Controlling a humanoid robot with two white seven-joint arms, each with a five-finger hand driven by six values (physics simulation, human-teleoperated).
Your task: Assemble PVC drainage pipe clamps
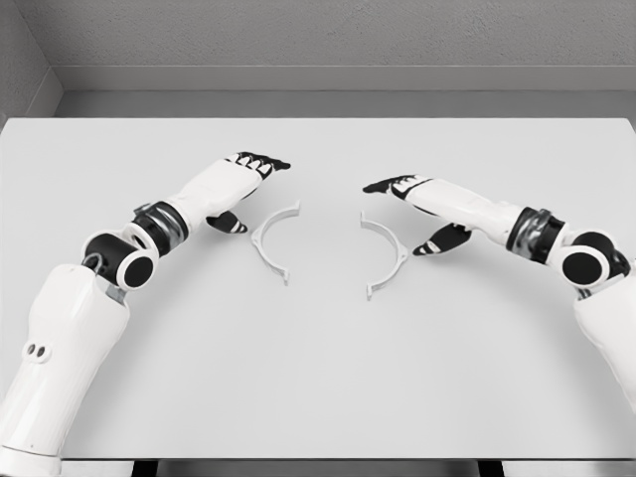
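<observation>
- The surface [318,388] is pale grey and wide. Its near edge is partly cut off at the bottom of the picture.
- Two thin white clamp halves lie flat near the middle of the surface, a bit toward the far edge.
- The left clamp half [272,241] curves like the letter C, with its open side facing right.
- The right clamp half [388,253] curves the other way, with its open side facing left. The two halves are apart and do not touch.
- They are so thin and pale that their small end tabs are hard to see.
- The left hand [243,179] hovers just beside the left clamp half, on its far left side. Its fingers are stretched out and hold nothing. The thumb points down toward the surface.
- The right hand [417,199] hovers near the right clamp half. Its fingers are stretched out too and hold nothing.
- The left arm is cut off at the picture's lower left corner, the right arm at its right edge.
</observation>
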